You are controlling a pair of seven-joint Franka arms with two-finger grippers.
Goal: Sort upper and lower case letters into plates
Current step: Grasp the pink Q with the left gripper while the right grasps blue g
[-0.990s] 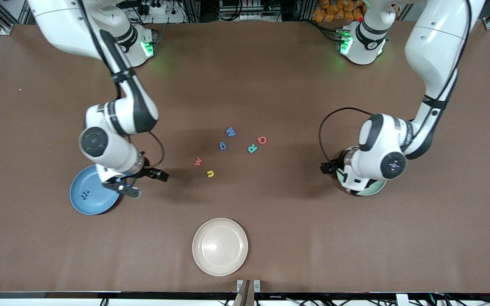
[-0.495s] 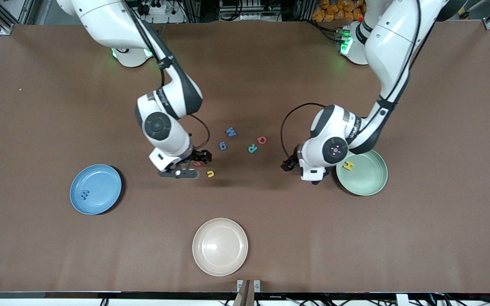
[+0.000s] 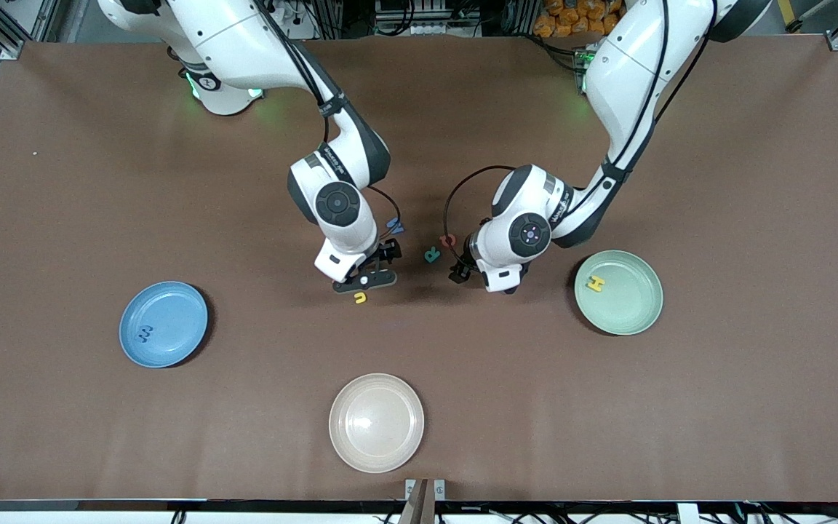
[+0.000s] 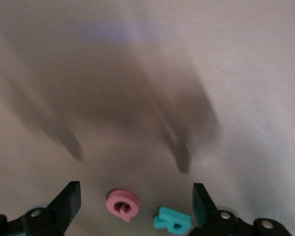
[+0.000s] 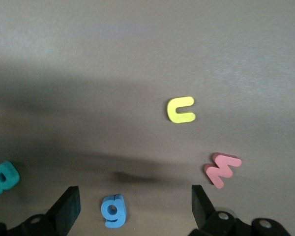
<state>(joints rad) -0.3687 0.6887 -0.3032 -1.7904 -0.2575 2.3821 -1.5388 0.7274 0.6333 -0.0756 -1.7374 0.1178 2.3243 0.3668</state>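
My right gripper (image 3: 377, 267) hangs open over the middle cluster of letters. In the right wrist view a blue g (image 5: 113, 210) lies on the table between its open fingers (image 5: 69, 204), with a red w (image 5: 222, 168) and a yellow u (image 5: 181, 109) beside it. My left gripper (image 3: 483, 282) is open too, low beside a red Q (image 3: 448, 239) and a teal R (image 3: 431, 255); both show between its fingers in the left wrist view, Q (image 4: 123, 205) and R (image 4: 173, 220). The blue plate (image 3: 179, 306) holds a blue letter (image 3: 145, 334). The green plate (image 3: 633, 306) holds a yellow H (image 3: 595, 283).
A cream plate (image 3: 376, 422) sits nearest the front camera, mid-table. A blue W (image 3: 394, 225) peeks out from under the right arm. The yellow u (image 3: 360, 298) lies just nearer the camera than the right gripper.
Both arms swung from their plates in to the middle letters. The left arm uncovered the green plate, where a yellow H now shows. Both grippers stayed open.
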